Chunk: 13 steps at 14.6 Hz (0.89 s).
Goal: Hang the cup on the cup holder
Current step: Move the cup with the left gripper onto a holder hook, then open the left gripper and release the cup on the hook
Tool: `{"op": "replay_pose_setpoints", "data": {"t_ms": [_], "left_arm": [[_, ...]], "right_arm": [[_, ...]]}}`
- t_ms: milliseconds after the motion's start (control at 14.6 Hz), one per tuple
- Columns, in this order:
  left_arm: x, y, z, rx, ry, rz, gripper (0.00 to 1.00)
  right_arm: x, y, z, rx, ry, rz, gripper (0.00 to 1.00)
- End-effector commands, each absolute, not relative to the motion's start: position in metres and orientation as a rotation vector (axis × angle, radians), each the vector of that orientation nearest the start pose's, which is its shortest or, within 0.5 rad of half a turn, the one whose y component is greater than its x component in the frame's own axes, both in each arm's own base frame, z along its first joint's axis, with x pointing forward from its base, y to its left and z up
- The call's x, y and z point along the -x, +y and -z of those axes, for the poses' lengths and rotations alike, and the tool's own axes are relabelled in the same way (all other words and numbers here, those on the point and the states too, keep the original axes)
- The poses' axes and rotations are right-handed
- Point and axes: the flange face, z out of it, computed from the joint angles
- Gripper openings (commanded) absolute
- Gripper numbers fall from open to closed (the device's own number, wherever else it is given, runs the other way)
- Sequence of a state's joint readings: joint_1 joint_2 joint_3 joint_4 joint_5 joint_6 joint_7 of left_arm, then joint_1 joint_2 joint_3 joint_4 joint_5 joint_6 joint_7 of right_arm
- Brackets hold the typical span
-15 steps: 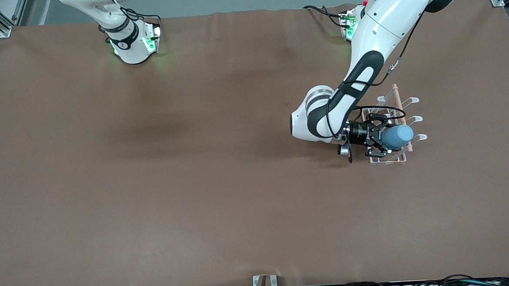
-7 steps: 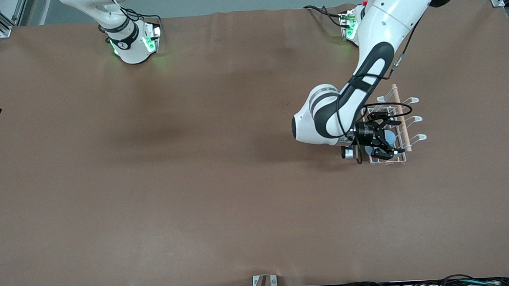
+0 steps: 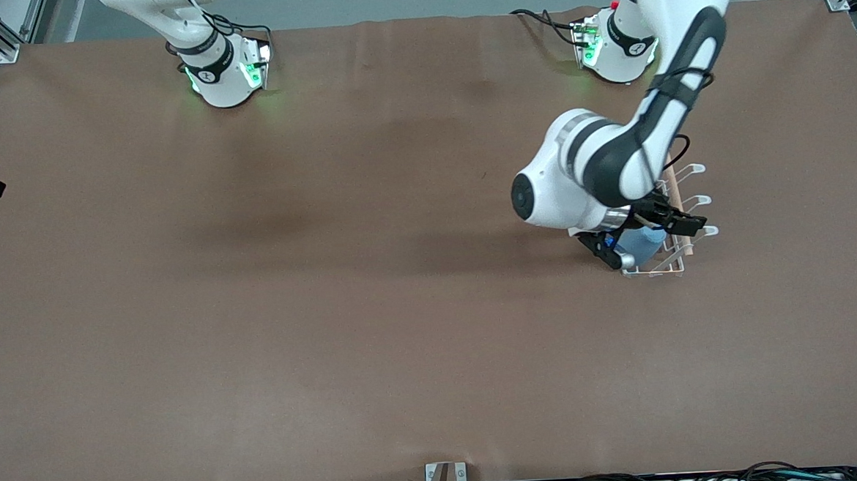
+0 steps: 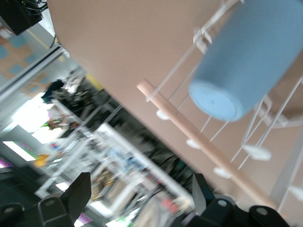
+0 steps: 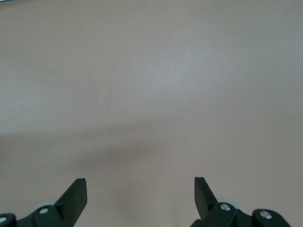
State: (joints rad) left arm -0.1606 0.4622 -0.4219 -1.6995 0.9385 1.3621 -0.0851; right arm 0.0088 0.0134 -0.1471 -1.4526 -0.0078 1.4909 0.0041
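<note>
I see my left gripper (image 3: 645, 242) over the holder (image 3: 675, 263), at the rack's end nearest the front camera. Its fingers (image 4: 78, 194) stand apart with nothing between them. The cup (image 4: 246, 59) sits clear of them, just ahead of the tips, upside down on a prong of the holder beside the wooden rod (image 4: 199, 144). My right gripper (image 5: 140, 189) waits over bare table (image 5: 151, 85), wide open and empty.
</note>
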Motion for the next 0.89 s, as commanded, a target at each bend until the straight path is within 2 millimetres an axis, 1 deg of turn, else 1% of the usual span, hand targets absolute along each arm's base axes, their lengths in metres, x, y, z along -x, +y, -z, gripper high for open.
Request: {"op": "replay_pose_setpoints", "data": {"t_ms": [0, 69, 137, 206, 343, 412, 481, 549, 687, 824], "left_arm": [[-0.565, -0.202, -0.382, 2.248, 0.598, -0.326, 0.94], [-0.569, -0.192, -0.396, 2.349, 0.52, -0.28, 0.95], [-0.572, -0.178, -0.413, 2.443, 0.446, -0.239, 0.95], [-0.573, -0.174, -0.426, 2.51, 0.418, -0.203, 0.96], [-0.576, -0.16, -0.454, 2.655, 0.333, -0.144, 0.95], [-0.577, -0.147, -0.473, 2.745, 0.28, -0.096, 0.95], [-0.577, -0.139, -0.486, 2.814, 0.236, -0.061, 0.95], [-0.575, -0.137, -0.499, 2.861, 0.231, -0.033, 0.95], [-0.574, -0.113, -0.518, 2.956, 0.152, -0.004, 0.95], [-0.568, -0.111, -0.538, 2.997, 0.129, 0.04, 0.94]], "right_arm": [[-0.544, -0.077, -0.665, 3.156, 0.238, 0.039, 1.0], [-0.544, -0.077, -0.666, 3.155, 0.238, 0.044, 1.0], [-0.543, -0.077, -0.665, 3.155, 0.238, 0.037, 1.0], [-0.543, -0.076, -0.665, 3.155, 0.236, 0.034, 1.0], [-0.544, -0.079, -0.664, 3.147, 0.246, 0.045, 1.0], [-0.543, -0.081, -0.664, 3.145, 0.253, 0.04, 1.0], [-0.543, -0.081, -0.663, 3.144, 0.248, 0.03, 1.0], [-0.543, -0.081, -0.664, 3.144, 0.248, 0.035, 1.0], [-0.543, -0.078, -0.665, 3.145, 0.238, 0.04, 1.0], [-0.543, -0.076, -0.664, 3.145, 0.234, 0.033, 1.0]]}}
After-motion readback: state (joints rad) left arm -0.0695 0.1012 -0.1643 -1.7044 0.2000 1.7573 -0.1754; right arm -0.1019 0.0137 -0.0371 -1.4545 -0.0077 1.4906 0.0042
